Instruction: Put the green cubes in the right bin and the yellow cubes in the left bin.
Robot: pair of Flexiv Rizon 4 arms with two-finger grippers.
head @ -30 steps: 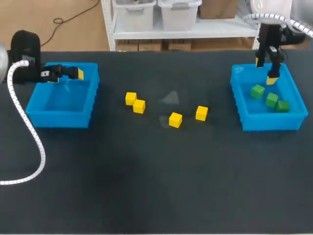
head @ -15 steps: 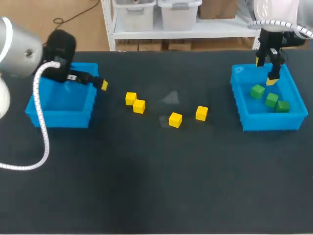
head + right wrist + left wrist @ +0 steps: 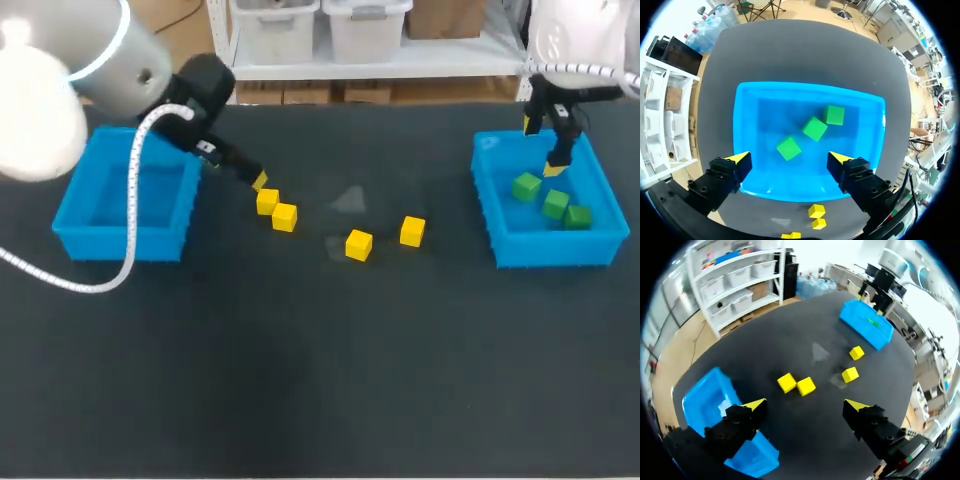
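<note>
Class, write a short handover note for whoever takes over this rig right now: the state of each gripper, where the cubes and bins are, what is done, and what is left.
Left gripper: open and empty, above the table beside a pair of yellow cubes.
Right gripper: open and empty, above the right bin.
Done: three green cubes lie in the right bin.
Left: all four yellow cubes are on the table, the pair plus two more nearer the middle. None shows in the left bin.
</note>
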